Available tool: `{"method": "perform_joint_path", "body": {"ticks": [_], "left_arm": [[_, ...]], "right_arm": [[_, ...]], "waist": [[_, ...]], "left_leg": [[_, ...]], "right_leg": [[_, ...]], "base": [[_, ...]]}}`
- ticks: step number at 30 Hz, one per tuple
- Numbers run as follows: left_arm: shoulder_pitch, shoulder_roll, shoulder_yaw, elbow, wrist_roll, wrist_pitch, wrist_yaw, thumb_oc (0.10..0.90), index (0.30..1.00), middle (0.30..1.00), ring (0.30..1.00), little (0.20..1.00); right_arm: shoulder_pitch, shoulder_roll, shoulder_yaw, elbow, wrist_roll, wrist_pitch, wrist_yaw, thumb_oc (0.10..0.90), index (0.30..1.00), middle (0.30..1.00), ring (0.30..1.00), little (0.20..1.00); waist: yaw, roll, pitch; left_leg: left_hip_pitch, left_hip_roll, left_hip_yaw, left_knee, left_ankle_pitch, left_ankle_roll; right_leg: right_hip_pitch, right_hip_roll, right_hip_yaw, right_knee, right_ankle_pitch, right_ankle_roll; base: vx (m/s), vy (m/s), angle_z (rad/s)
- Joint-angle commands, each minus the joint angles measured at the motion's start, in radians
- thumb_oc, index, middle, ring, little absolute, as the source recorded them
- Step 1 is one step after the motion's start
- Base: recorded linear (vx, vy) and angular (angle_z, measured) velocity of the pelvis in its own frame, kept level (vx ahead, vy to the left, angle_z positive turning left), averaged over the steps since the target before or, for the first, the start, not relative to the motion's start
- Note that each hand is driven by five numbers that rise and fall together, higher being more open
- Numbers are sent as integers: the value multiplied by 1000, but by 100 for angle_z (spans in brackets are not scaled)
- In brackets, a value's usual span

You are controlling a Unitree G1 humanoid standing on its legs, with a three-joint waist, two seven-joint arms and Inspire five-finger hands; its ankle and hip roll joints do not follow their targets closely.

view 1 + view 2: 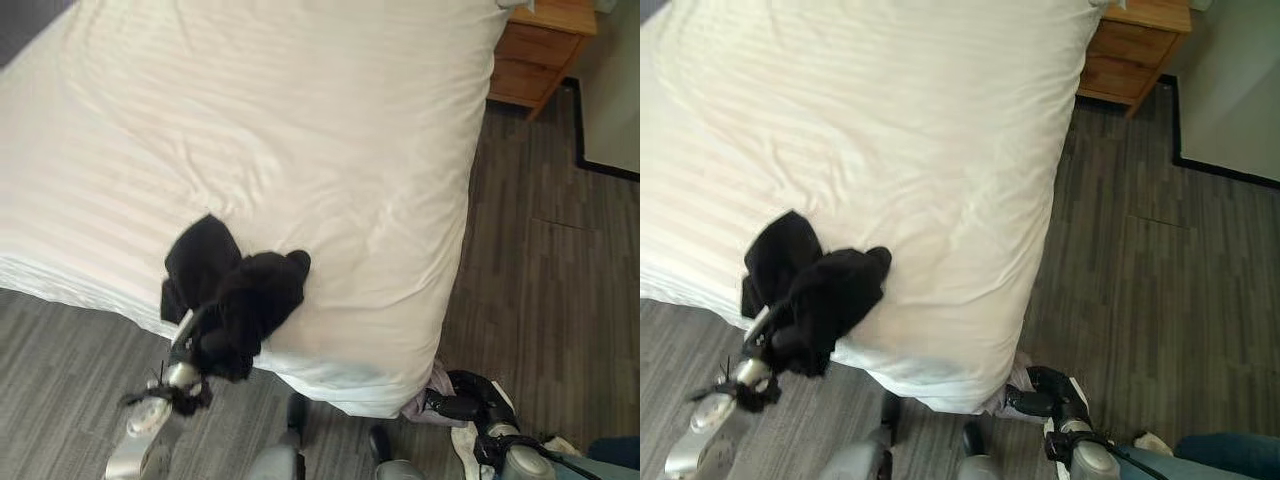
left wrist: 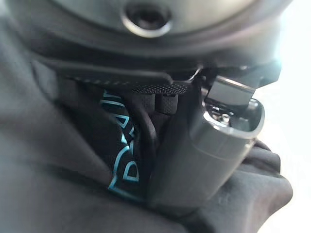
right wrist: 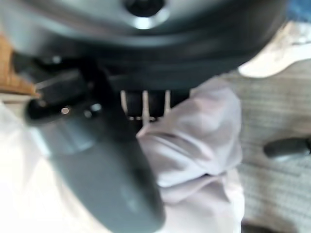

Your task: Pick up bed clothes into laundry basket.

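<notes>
A black garment (image 1: pixel 235 285) with teal print (image 2: pixel 121 165) lies bunched on the near edge of the white bed (image 1: pixel 300 130). My left hand (image 2: pixel 209 150) is shut on it from below the bed's edge, and the cloth drapes over the fingers. At the bed's near corner, near the height of the bed's top, my right hand (image 1: pixel 470 393) is shut on a pale lilac cloth (image 3: pixel 194 141). That cloth (image 1: pixel 433 392) hangs against the bed's side, pinched between thumb and fingers.
A wooden nightstand (image 1: pixel 540 50) stands at the bed's far right corner. Grey wood-look floor (image 1: pixel 540 270) runs along the bed's right side. Something blue (image 1: pixel 1230 455) shows at the lower right edge, with a white object (image 1: pixel 465 440) beside my right arm.
</notes>
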Motion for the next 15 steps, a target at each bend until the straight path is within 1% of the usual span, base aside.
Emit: {"method": "perform_joint_path", "body": {"ticks": [1,6,11,12,13,15], "left_arm": [[7,18,-37,-67,-63,-18,-88,400,300,300,300,300],[-33,29,-90,-93,-41,-27,-94,400,300,300,300,300],[-41,11,-100,-91,-21,-35,-81,400,300,300,300,300],[-44,13,-98,-89,-8,-37,-80,400,300,300,300,300],[-103,-220,153,189,382,-127,275,400,300,300,300,300],[-95,-222,155,196,385,-126,276,400,300,300,300,300]], "right_arm": [[75,-34,-12,-112,63,-77,48,400,300,300,300,300],[86,-29,-3,-137,87,-79,50,400,300,300,300,300],[102,-18,4,-168,81,-73,50,400,300,300,300,300],[107,-21,1,-173,55,-73,46,400,300,300,300,300],[-90,22,16,-105,77,-100,-129,400,300,300,300,300],[-88,28,14,-100,78,-95,-137,400,300,300,300,300]], "waist": [[24,-67,-123],[12,-76,-135],[8,-82,-142],[6,-83,-143],[-27,-36,-100],[-25,-37,-102]], "left_leg": [[-23,11,-19,6,-48,2],[-14,10,-9,4,-56,5],[-12,7,-1,2,-63,10],[-11,5,1,1,-64,12],[176,16,112,1,-171,23],[176,15,107,1,-173,24]], "right_leg": [[-11,-38,26,10,33,29],[-13,-41,36,12,38,34],[-17,-48,47,13,41,38],[-21,-50,50,15,44,42],[-111,7,-128,78,101,-17],[-104,6,-132,73,100,-18]], "base": [[4,-16,3],[-2,3,-2],[-8,18,-5],[0,0,0],[2,13,-6],[18,-9,-10]]}}
